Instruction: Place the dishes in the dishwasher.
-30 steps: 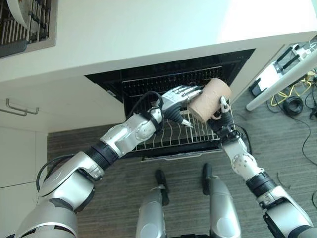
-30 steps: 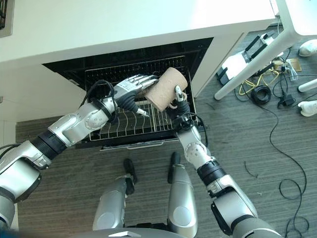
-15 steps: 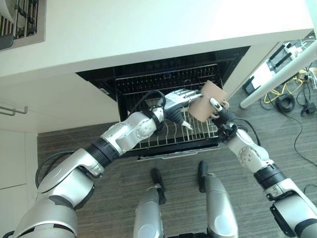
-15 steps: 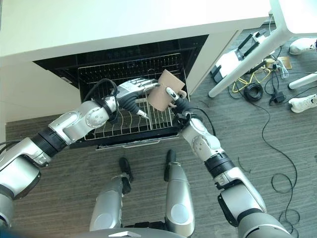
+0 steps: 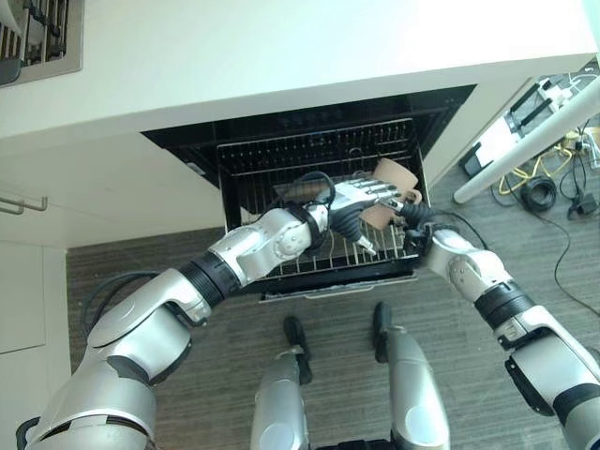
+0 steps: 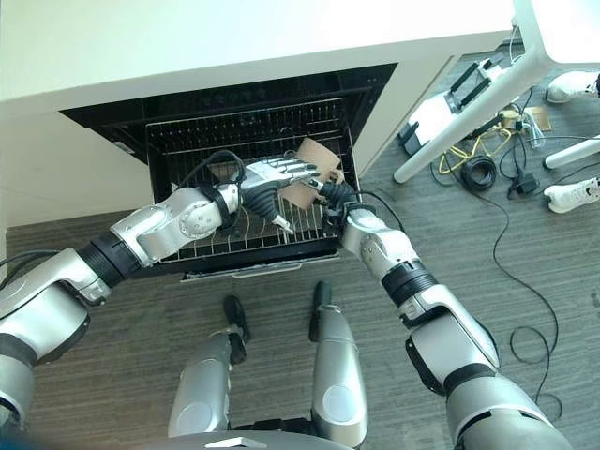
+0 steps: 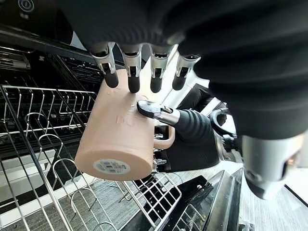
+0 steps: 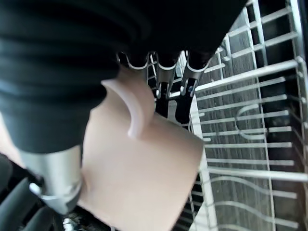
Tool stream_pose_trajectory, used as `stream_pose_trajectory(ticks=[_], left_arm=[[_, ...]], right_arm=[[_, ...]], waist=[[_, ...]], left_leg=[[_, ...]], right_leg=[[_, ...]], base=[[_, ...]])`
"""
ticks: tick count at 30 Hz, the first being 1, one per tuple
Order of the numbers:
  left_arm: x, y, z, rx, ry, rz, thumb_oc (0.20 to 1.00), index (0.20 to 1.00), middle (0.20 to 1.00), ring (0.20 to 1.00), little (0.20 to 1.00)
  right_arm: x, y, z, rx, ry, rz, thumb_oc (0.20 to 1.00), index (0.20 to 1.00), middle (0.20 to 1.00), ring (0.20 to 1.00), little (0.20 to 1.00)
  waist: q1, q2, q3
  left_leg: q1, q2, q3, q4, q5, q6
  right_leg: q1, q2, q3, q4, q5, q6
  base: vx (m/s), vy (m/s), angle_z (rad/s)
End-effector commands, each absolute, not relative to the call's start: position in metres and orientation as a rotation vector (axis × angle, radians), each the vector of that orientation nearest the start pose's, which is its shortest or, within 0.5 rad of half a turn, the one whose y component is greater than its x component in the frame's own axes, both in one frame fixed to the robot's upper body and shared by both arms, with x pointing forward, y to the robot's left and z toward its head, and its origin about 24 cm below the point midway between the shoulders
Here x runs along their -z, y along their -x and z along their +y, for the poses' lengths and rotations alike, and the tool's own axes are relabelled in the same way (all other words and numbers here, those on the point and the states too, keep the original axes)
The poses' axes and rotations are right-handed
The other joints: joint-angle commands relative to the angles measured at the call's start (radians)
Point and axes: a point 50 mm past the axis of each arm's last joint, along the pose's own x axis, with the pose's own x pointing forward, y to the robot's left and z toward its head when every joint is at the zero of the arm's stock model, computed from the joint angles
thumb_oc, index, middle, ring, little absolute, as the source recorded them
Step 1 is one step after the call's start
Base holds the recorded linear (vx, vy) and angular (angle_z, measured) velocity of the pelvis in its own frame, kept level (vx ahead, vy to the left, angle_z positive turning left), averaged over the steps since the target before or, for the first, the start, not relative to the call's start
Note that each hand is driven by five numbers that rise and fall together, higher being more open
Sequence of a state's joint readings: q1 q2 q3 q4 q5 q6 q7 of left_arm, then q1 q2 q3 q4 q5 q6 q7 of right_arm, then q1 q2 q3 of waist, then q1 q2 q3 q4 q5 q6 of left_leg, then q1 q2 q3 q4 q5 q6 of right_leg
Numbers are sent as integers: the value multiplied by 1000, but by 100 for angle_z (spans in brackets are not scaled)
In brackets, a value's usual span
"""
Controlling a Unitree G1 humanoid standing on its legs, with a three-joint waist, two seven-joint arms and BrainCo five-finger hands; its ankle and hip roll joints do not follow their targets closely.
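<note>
the left hand [image 5: 361, 194] reaches over the pulled-out wire rack [image 5: 281, 251] of the dishwasher [image 5: 187, 150], its fingers [image 7: 134, 72] straight and relaxed, their dark tips resting on the side of a beige mug [image 7: 120, 139]. the mug hangs tilted just above the rack's right part. the right hand [image 5: 415, 214] has its fingers [image 8: 163, 89] curled at the mug's handle [image 8: 127, 108], holding it.

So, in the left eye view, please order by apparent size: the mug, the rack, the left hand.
1. rack, clearly largest.
2. left hand.
3. mug, partly hidden by both hands, so its place against the left hand is unsure.
</note>
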State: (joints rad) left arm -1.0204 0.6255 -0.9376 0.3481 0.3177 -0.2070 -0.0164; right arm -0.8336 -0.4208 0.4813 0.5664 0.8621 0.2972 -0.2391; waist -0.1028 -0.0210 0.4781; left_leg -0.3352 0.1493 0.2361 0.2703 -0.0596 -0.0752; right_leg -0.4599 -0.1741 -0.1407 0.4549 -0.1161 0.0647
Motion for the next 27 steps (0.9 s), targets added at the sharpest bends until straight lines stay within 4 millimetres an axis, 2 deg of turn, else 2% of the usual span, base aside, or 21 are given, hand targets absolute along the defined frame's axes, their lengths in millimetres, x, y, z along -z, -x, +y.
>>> stream_pose_trajectory(ticks=[1, 7, 22, 24, 25, 26, 27], left_arm=[[-207, -338, 38, 745, -1324, -797, 1000, 1000, 1000, 1000, 1000], [-212, -341, 33, 733, -1318, -797, 1000, 1000, 1000, 1000, 1000], [-218, -344, 36, 686, -1312, -802, 1000, 1000, 1000, 1000, 1000], [-218, -344, 36, 685, -1312, -801, 1000, 1000, 1000, 1000, 1000], [-219, -344, 36, 683, -1312, -800, 1000, 1000, 1000, 1000, 1000], [-219, -344, 36, 682, -1312, -799, 1000, 1000, 1000, 1000, 1000], [-219, -344, 36, 681, -1313, -799, 1000, 1000, 1000, 1000, 1000]], right_arm=[[-169, -394, -105, -210, -3, 117, 200, 200, 200, 200, 200], [-174, -407, -119, -110, 83, 140, 200, 200, 200, 200, 200], [-162, -415, -158, 86, 289, 270, 200, 200, 200, 200, 200], [-160, -415, -161, 101, 293, 282, 395, 395, 395, 395, 395], [-159, -415, -163, 116, 304, 287, 605, 605, 605, 605, 605], [-158, -415, -163, 125, 310, 288, 1000, 1000, 1000, 1000, 1000], [-158, -415, -164, 130, 312, 287, 1000, 1000, 1000, 1000, 1000]], waist=[[22, -15, 17], [34, -7, 42], [52, 3, 42], [53, 4, 42], [54, 4, 42], [54, 4, 42], [54, 5, 42]], left_leg=[[-27, 17, -91, 30, -31, -45], [-45, 12, -97, 30, -20, -49], [-111, 9, -98, 30, -4, -58], [-115, 9, -98, 30, -3, -59], [-118, 9, -98, 30, -2, -60], [-120, 9, -98, 30, -2, -60], [-121, 9, -98, 30, -2, -60]], right_leg=[[53, -3, 66, -155, 79, 75], [40, -5, 62, -155, 85, 73], [-15, -13, 47, -155, 94, 78], [-18, -14, 44, -155, 95, 79], [-20, -15, 43, -155, 95, 80], [-21, -15, 42, -155, 95, 80], [-22, -15, 42, -155, 95, 80]], base=[[0, 0, 0], [0, 0, 0], [-1, 1, 0], [0, 0, 0], [0, 0, 0], [0, 0, 0], [0, 0, 0]])
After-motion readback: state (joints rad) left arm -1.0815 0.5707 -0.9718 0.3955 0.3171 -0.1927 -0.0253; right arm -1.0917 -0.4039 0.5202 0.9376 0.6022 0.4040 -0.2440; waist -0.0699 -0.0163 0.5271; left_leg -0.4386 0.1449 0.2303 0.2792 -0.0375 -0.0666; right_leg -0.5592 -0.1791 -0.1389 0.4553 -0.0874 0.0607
